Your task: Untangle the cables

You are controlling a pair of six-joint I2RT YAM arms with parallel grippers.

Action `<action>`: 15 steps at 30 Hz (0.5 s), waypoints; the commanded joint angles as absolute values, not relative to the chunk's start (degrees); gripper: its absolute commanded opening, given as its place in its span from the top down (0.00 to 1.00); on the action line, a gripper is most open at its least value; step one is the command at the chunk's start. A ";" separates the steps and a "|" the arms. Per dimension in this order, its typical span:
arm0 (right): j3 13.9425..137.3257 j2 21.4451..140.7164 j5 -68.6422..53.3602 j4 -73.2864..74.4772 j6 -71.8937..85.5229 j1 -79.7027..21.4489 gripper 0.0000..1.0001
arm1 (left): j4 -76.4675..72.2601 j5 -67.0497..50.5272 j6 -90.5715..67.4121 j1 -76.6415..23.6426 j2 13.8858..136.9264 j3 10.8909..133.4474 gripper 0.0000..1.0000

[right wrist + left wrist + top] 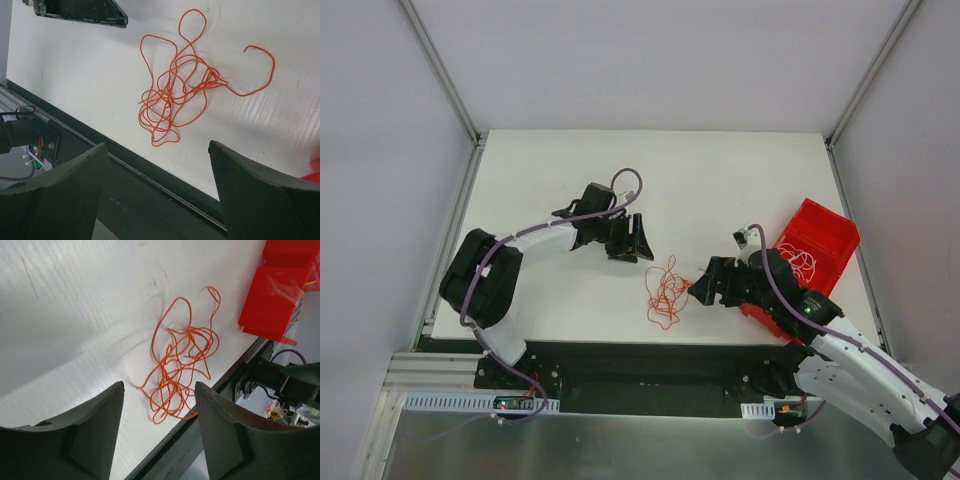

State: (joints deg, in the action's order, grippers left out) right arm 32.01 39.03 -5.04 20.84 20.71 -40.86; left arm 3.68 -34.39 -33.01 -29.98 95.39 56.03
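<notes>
A tangle of thin red-orange cables (665,291) lies on the white table near its front edge. It also shows in the left wrist view (181,361) and the right wrist view (180,90). My left gripper (638,243) is open and empty, above and left of the tangle; in its own view it (159,389) hovers short of the tangle. My right gripper (698,287) is open and empty, just right of the tangle; in its own view it (157,149) is over the table's front edge. More whitish and yellow cables (803,264) lie in the red bin.
A red bin (820,235) stands at the right edge of the table (720,180), also in the left wrist view (272,300). A dark rail (150,170) runs along the table's front edge. Metal frame posts stand at the back corners.
</notes>
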 commanded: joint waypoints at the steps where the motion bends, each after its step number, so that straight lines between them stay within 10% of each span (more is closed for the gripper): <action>1: 34.01 39.73 -4.22 20.92 20.48 -40.87 0.16 | 4.31 -33.49 -33.39 -31.28 101.41 58.80 0.46; 12: 30.51 40.68 -2.11 17.07 20.13 -40.87 0.16 | -4.13 -28.67 -36.82 -35.42 97.84 50.37 1.00; 15: 30.23 47.70 -1.23 14.77 22.14 -40.87 0.20 | -3.69 -26.28 -38.40 -35.51 90.29 47.91 1.00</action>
